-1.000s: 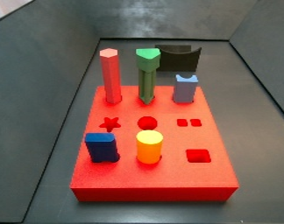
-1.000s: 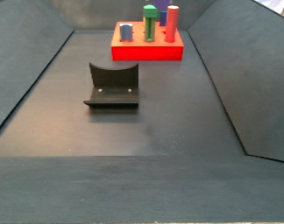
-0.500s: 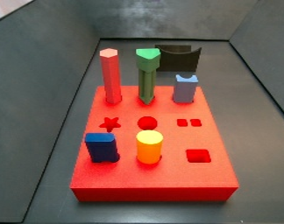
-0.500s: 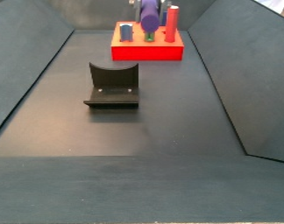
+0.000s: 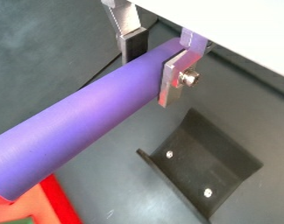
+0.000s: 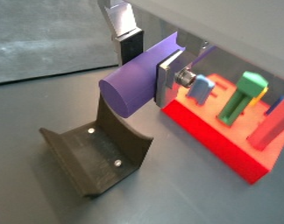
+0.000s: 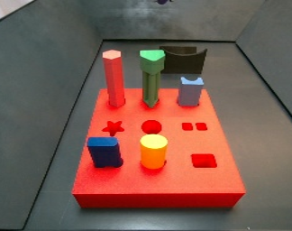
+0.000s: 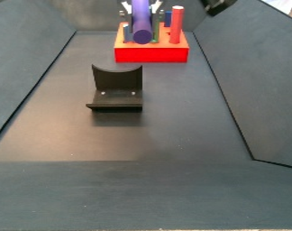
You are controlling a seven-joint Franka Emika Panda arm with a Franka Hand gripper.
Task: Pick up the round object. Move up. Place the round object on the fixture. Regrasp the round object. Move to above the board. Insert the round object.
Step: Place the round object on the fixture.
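Item: gripper, carried aloft over the floor, its jaws closing crosswise on the purple round object near one end, so the peg is lying level, most of its length jutting free. Silver fingers are pressing both flanks; no gap is showing. The fixture is sitting on the floor below, its notch facing up to cradle the peg, apparently for a fresh grip. The red board is waiting beyond, its circular hole standing unfilled.
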